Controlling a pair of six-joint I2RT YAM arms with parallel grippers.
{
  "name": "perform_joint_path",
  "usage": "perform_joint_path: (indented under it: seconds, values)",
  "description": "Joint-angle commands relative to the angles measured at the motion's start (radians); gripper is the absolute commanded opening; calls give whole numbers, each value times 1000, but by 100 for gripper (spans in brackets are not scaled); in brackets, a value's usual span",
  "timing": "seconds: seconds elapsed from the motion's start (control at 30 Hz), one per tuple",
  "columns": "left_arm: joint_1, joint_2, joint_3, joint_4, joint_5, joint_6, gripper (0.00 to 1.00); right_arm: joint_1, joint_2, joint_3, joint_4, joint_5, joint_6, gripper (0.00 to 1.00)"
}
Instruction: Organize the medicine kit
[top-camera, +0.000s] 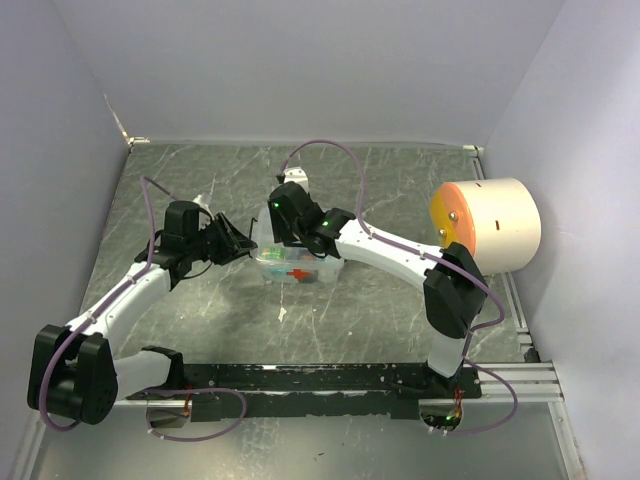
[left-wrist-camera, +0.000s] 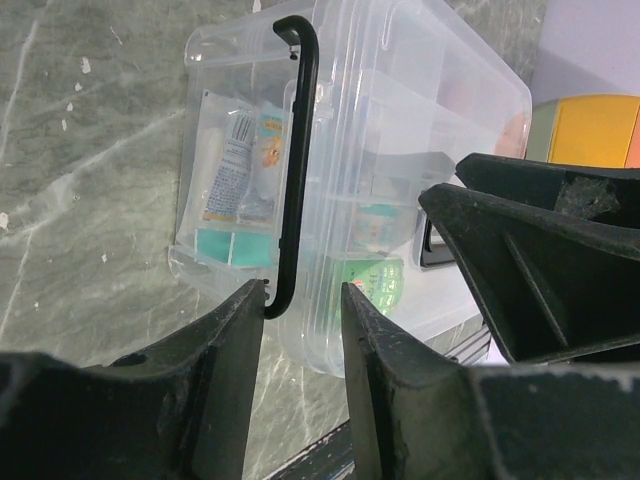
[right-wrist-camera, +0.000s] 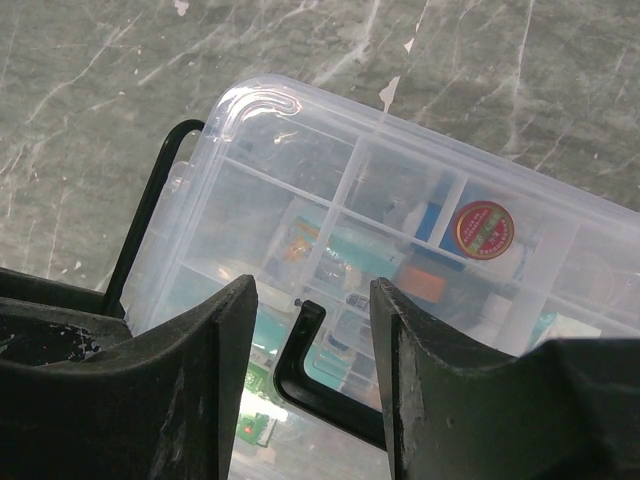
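The medicine kit, a clear plastic box with a red cross, lies on the table between both arms. In the left wrist view the medicine kit shows packets inside and a black handle along its near end. My left gripper is open, with the handle's lower end and a corner of the box between its fingertips. In the right wrist view the medicine kit shows its divided tray through the lid. My right gripper stands open above it, with a bent black handle end in the gap, touching neither finger.
A big cream cylinder with an orange face lies at the right wall. Grey walls close in the table on three sides. A black rail runs along the near edge by the arm bases. The right arm's black wrist fills the right of the left wrist view.
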Motion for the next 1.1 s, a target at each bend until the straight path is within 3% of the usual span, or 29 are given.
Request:
perform_joint_path:
  seconds: [0.0,0.37,0.6,1.07]
  values:
    - [-25,-14,35,21,54,12,47,-3,43,-38,-87,-35,23,49]
    - [-70,-35,59,-12,3,58,46,-3,54,-32,-87,-40,27,48]
    - [-140,15,117,-129,-133,131,50,-3,64,-30,-87,-43,33,47]
    - [-215,85,157,-225,-289,190,37,-3,67,-30,-87,-55,41,45]
